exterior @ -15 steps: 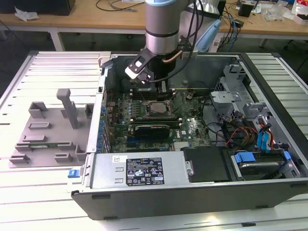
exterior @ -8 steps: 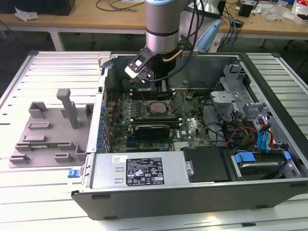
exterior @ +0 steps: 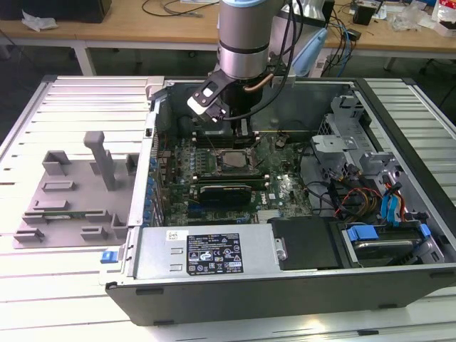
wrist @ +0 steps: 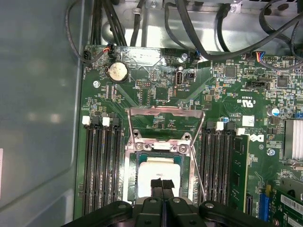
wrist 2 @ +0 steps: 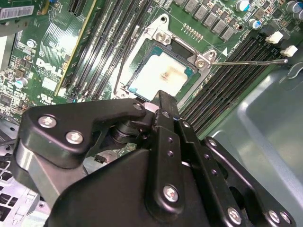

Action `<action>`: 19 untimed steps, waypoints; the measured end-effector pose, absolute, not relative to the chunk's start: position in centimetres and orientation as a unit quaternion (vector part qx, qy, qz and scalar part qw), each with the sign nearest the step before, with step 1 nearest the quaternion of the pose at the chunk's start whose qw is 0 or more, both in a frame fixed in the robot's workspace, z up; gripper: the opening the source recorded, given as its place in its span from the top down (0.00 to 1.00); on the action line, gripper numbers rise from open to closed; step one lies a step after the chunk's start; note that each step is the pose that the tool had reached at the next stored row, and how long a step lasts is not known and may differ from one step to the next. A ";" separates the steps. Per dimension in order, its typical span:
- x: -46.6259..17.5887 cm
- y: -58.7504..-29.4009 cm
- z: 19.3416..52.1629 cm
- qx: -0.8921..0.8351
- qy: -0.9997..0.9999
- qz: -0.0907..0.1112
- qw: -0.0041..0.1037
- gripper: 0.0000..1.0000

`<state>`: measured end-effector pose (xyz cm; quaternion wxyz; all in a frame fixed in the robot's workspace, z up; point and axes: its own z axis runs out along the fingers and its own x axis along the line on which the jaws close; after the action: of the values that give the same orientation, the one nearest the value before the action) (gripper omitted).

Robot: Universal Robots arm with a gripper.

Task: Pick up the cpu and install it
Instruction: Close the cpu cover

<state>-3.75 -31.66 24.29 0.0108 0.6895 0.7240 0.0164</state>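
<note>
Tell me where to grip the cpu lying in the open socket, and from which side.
Probably straight down from above, pinching two opposite edges of the cpu: it lies flat in the socket, load frame swung open, and memory slots flank it.

I'm driving this arm [exterior: 242, 35] in what looks to me like an electronics lab or robotics workshop: an open computer case [exterior: 285, 299] with its motherboard [exterior: 281, 189] bared lies on a slatted metal table [exterior: 85, 100], a grey fixture tray [exterior: 64, 196] beside it. Behind it, along the top of the exterior view, runs a wooden workbench [exterior: 128, 32] (strewn with cables [exterior: 174, 7] and small gear)
</note>
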 end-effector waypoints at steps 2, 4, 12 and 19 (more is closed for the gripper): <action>-3.8 -31.7 24.3 0.690 0.724 0.016 0.011 0.89; -3.8 -31.7 24.3 0.690 0.724 0.016 0.011 0.89; -3.8 -31.7 24.8 0.690 0.724 0.016 0.011 0.89; -3.7 -31.7 25.4 0.690 0.724 0.016 0.011 0.89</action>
<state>-3.75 -31.66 25.36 0.0108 0.6896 0.7239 0.0164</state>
